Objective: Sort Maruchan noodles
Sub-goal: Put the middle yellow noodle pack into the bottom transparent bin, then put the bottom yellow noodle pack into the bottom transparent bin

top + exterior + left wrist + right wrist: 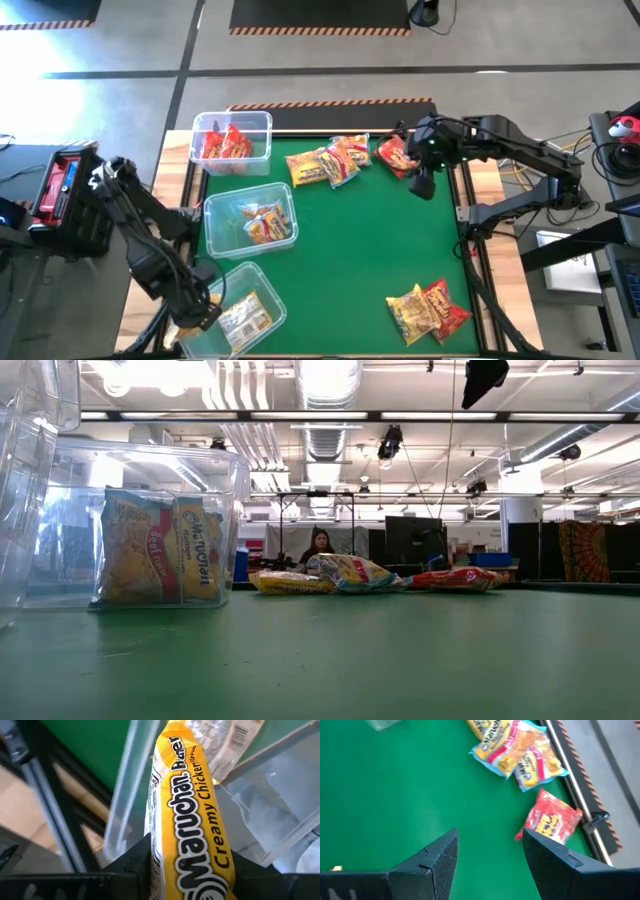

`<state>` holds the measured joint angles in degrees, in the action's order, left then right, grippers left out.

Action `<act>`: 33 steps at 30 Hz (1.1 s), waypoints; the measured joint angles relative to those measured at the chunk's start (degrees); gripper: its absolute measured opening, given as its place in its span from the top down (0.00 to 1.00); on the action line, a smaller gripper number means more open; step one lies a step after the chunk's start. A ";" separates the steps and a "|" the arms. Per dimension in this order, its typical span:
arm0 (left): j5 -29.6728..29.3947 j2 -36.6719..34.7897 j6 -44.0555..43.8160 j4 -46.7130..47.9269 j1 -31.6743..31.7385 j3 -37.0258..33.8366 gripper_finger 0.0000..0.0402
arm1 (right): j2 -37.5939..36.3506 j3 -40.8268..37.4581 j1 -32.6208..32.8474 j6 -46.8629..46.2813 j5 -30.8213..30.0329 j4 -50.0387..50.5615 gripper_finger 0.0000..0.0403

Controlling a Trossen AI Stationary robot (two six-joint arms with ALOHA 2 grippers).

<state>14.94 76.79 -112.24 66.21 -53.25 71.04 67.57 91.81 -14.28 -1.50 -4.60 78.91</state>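
My left gripper (205, 308) hangs over the near clear bin (262, 282) at the table's left edge, shut on a yellow Maruchan noodle packet (190, 820). Another packet (220, 740) lies in that bin. The middle bin (250, 218) holds orange-and-blue packets, and the far bin (232, 140) holds red ones. On the green mat, yellow (308, 167), orange-and-blue (345, 155) and red (397, 155) packets lie at the far side. A yellow (410, 312) and a red (447, 305) packet lie near right. My right gripper (490, 855) hovers open above the mat, beside the far red packet (550, 822). My left gripper pinches the yellow packet between its two fingers (132, 865), at the end nearest the wrist (192, 870). The fingers slant steeply down from above. The packet reaches away from them along their line, lifted, its free end pointing into the near bin.
The three bins stand in a row along the table's left edge. Metal frame bars (45, 810) run beside the near bin. The middle of the green mat (370, 240) is bare. A person (320, 545) sits in the room beyond the table.
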 joint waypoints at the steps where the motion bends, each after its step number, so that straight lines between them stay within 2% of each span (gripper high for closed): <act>1: -0.01 0.00 0.56 -1.27 0.02 -0.67 0.71 | 0.04 0.00 0.00 0.02 0.01 -0.10 0.48; 7: 0.06 -0.02 4.66 -6.69 0.08 -4.62 0.71 | 0.07 0.00 0.02 -0.01 0.35 -0.41 0.48; 15: 0.21 -0.07 5.50 -6.91 0.10 -10.24 0.71 | 0.11 0.00 0.02 0.03 0.48 -0.42 0.48; 19: 0.20 -0.07 5.52 -6.84 0.13 -12.41 0.68 | 0.11 0.00 0.02 0.06 0.48 -0.41 0.48; 29: -0.52 -0.13 9.75 -8.01 0.15 -9.79 0.55 | 0.13 0.00 0.02 0.09 0.48 -0.43 0.48; 33: -0.64 -0.13 9.45 -2.06 0.19 -8.48 0.51 | 0.15 0.00 0.02 0.06 0.46 -0.41 0.48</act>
<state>14.31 76.66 -102.79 64.16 -53.06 62.56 67.72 91.81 -14.26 -1.43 -4.14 78.50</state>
